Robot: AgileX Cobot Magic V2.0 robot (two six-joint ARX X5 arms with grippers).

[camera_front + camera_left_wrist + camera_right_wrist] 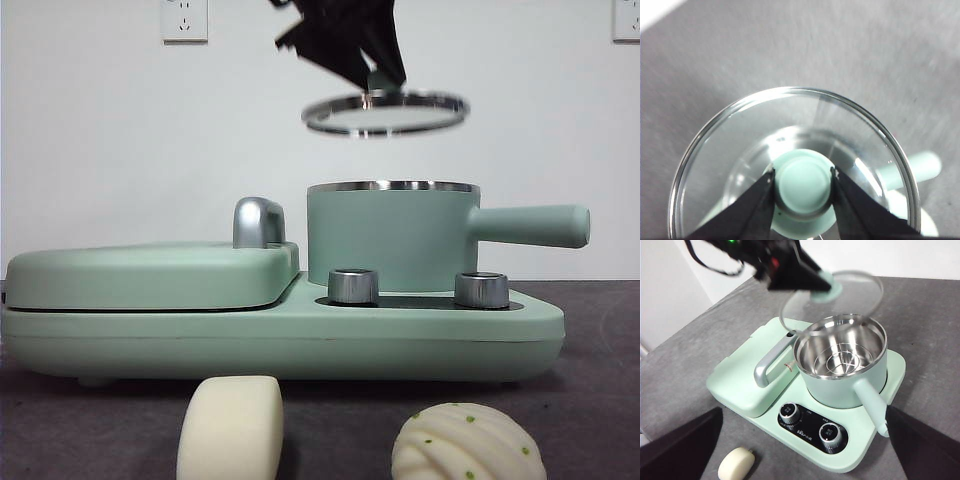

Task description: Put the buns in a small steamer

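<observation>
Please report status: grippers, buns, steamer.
Left gripper shut on glass lid's green knob, held above mint-green steamer pot. Right gripper open, waiting. Both cream-white buns on table. Pot uncovered.

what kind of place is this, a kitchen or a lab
Likely a lab test bench, not a kitchen: a mint-green cooker sits alone on a grey cloth-covered table by a bare white wall with sockets, and the left gripper holds the glass lid.

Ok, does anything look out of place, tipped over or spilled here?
Nothing spilled or damaged. The glass lid is off the small steamer, held level above it by the left gripper, shut on its green knob. Both buns, one oblong and one ridged, lie on the table in front of the appliance.
</observation>
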